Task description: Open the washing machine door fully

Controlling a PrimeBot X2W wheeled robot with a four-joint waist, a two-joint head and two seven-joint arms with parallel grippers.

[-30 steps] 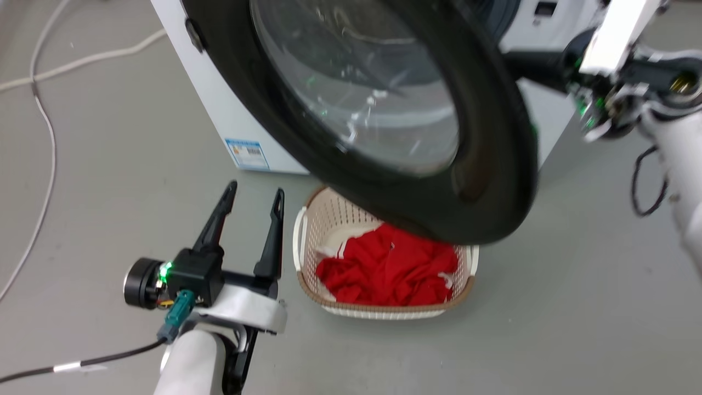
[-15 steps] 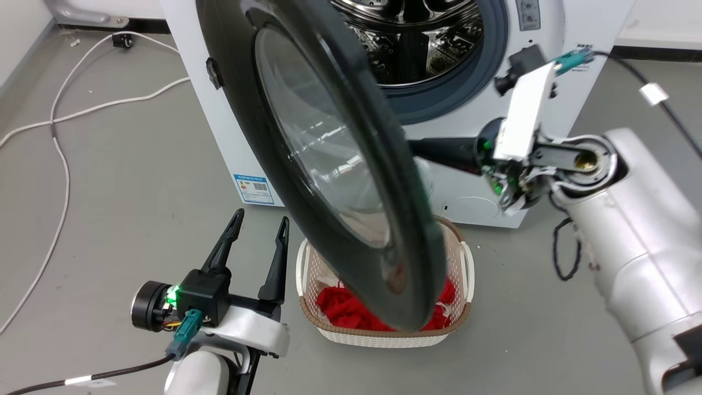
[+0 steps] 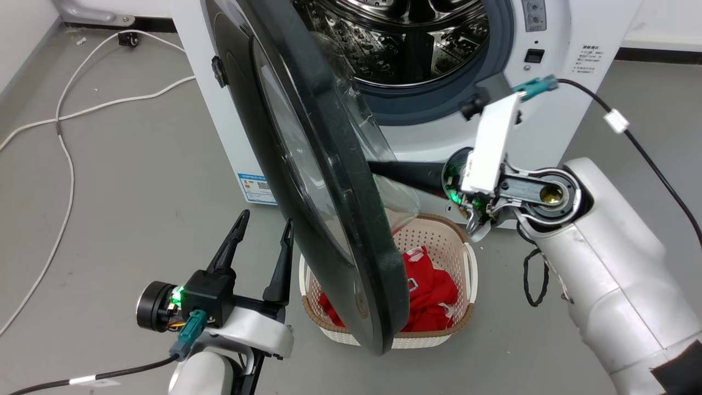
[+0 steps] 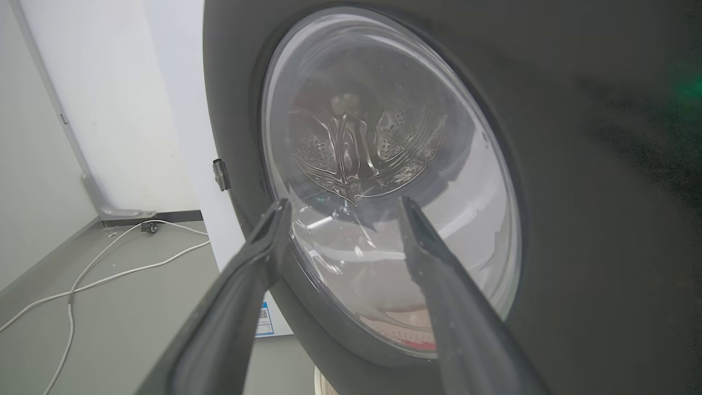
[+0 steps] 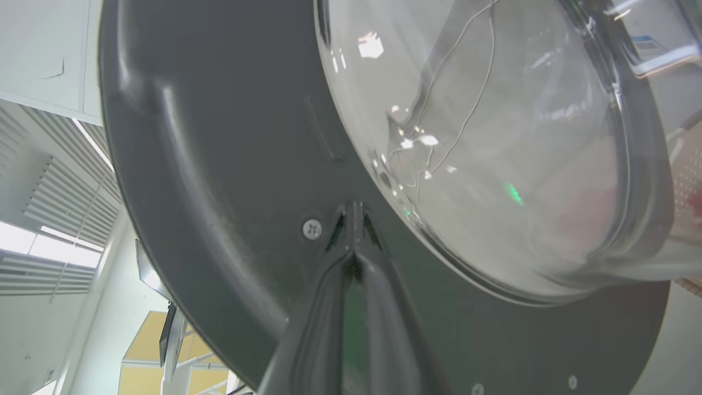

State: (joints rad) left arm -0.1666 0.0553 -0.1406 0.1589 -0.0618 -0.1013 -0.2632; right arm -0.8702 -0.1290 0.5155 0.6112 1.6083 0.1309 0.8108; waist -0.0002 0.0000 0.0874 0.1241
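One washing machine door [image 3: 329,186], ajar on one washing machine [image 3: 433,137]. Right end effector [image 5: 354,225] clenched, tips against door's inner face. Left end effector [image 3: 264,221] released, facing outer glass.

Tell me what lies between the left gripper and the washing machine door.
Nothing: in the left wrist view the left gripper faces the washing machine door unobstructed.

left arm [image 3: 200,376]: low, pale forearm rising from the head view's bottom edge | left gripper [image 3: 266,218]: fingers spread apart, pointing up and forward, empty | right arm [image 3: 609,285]: raised, bent, wrist turned toward the robot's left | right gripper [image 5: 352,241]: fingers pressed together, reaching sideways
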